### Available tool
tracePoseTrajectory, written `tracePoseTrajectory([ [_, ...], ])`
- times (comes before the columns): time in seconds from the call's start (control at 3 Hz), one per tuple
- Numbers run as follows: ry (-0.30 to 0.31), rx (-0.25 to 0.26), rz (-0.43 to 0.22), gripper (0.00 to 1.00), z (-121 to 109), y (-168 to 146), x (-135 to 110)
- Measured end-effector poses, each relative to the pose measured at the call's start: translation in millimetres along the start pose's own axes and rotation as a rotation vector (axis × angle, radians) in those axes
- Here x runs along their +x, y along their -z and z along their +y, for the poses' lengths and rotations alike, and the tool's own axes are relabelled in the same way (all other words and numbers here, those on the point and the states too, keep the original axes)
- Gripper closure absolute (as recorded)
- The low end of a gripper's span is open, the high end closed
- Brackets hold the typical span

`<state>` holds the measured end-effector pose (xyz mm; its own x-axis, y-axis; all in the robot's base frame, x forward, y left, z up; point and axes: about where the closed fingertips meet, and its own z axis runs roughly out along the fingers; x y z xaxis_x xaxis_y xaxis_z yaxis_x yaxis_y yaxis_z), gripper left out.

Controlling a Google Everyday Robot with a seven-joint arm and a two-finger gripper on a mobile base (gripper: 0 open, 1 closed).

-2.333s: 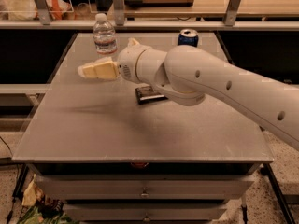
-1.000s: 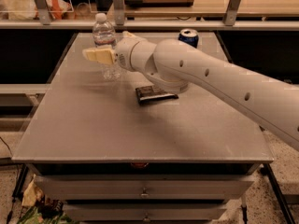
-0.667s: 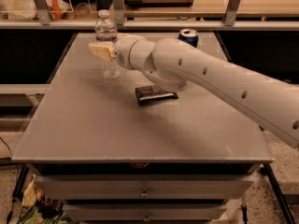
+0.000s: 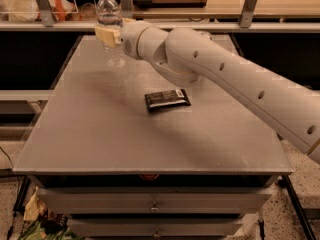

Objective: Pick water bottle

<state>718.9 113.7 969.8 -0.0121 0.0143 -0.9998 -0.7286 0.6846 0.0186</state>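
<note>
Water bottle point(image 4: 109, 11) is held upright in the air at the upper left of the frame, by the bench point(image 4: 100, 139) far edge, with the gripper point(image 4: 109, 34) jaws pinching its middle.

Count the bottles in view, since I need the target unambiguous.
1: the water bottle, far left over the table, held in the gripper. The arm could hide others behind it.

White arm point(image 4: 240, 79) reaching from right, pincer point(image 4: 110, 34) far left, fingers clamped
</note>
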Motion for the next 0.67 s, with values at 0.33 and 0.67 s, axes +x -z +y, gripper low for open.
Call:
tracePoseTrajectory([
  [0.33, 0.018, -0.050, -0.033, 1.00, 4.5, -9.1, -28.2],
  [0.67, 0.020, -0.057, -0.036, 1.00, 5.3, -9.2, -30.7],
])
